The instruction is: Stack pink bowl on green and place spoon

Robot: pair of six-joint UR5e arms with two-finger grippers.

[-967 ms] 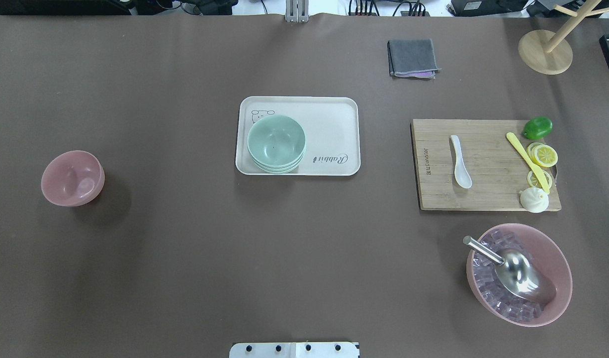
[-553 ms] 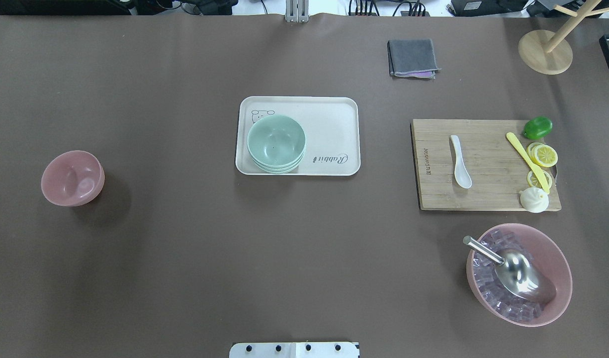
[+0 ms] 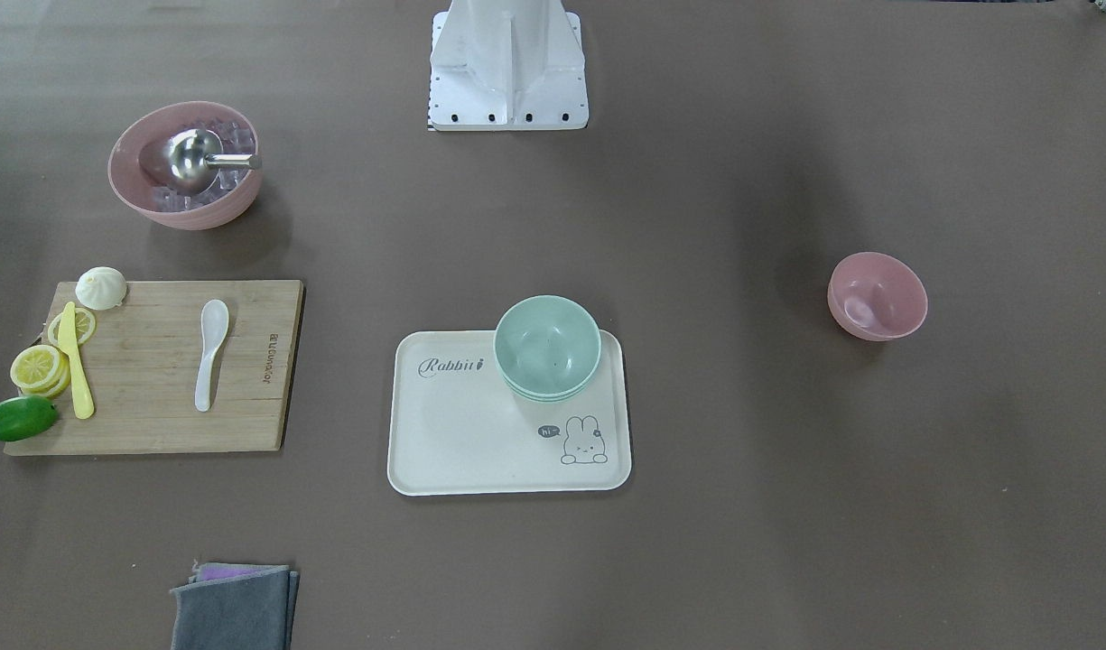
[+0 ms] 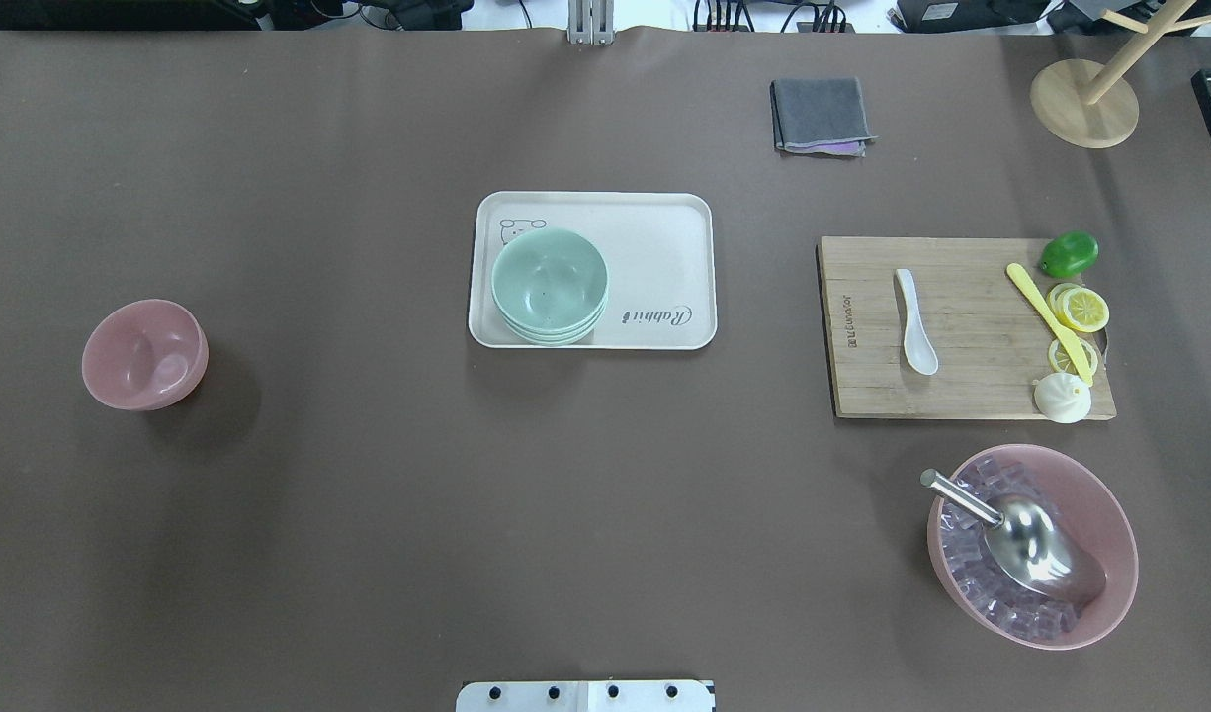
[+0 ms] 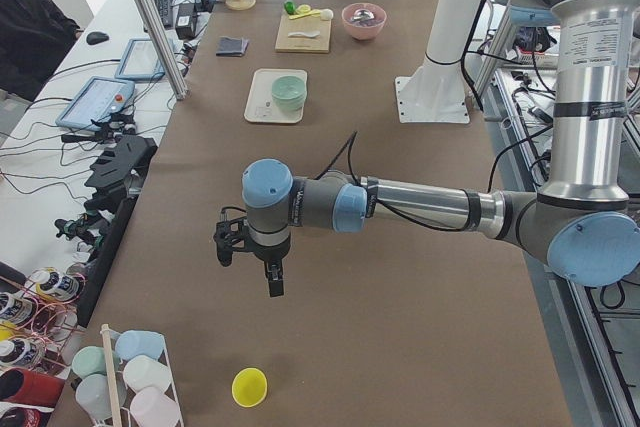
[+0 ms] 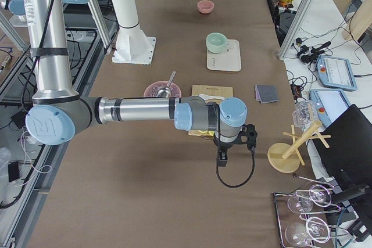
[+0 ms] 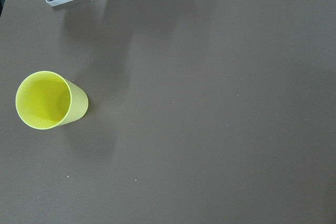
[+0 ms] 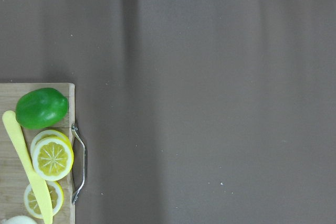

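A small pink bowl [image 4: 144, 354] stands alone on the table's left side, but on the right in the front-facing view [image 3: 877, 296]. A stack of green bowls [image 4: 550, 285] sits on the left part of a cream rabbit tray [image 4: 664, 247] at the table's middle. A white spoon [image 4: 915, 321] lies on a wooden cutting board [image 4: 971, 391] at the right. My left gripper [image 5: 250, 265] hangs over bare table far beyond the pink bowl. My right gripper [image 6: 224, 155] hangs past the board's outer end. Each shows only in a side view, so I cannot tell whether it is open or shut.
A large pink bowl [image 4: 1109, 514] of ice cubes with a metal scoop stands in front of the board. A lime [image 4: 1068, 254], lemon slices and a yellow knife [image 4: 1050, 321] lie on the board's right end. A grey cloth [image 4: 821, 115], a wooden stand [image 4: 1083, 103] and a yellow cup [image 7: 50, 99] stand farther off.
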